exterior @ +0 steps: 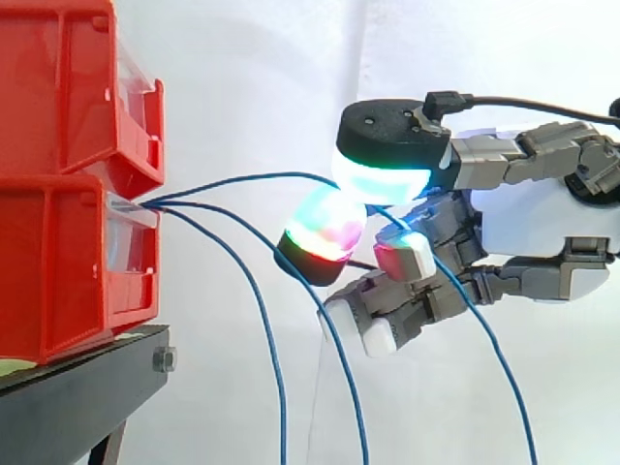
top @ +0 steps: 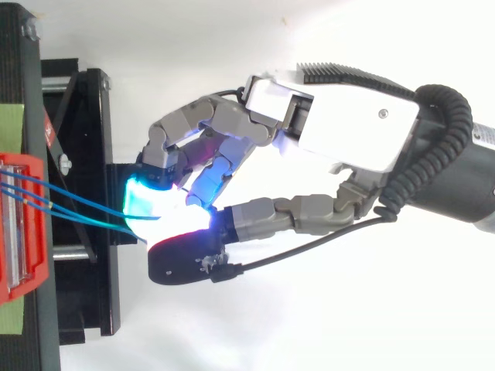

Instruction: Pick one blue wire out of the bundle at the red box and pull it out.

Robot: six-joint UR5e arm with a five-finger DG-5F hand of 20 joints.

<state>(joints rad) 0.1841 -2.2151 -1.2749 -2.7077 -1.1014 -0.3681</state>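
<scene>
Three blue wires come out of the slot between the stacked red boxes (exterior: 58,271). The top blue wire (exterior: 252,177) arcs rightward into my hand (exterior: 523,218), then drops away below it toward the lower right. My fingers are curled, and the wire runs between the cyan-green glowing pad (exterior: 383,174) above and the red-green pad (exterior: 325,232) below, pinched there. From above, the hand (top: 348,131) reaches left, its glowing tips meeting the blue wire (top: 77,207) just off the red box (top: 39,263). The two other wires (exterior: 276,387) hang loose, clear of the fingers.
The red boxes stand on a black stand (exterior: 77,387) at the left, with a bolt at its corner. A white curtain is behind. A strip of green tape (top: 11,124) lies on the stand beside the box.
</scene>
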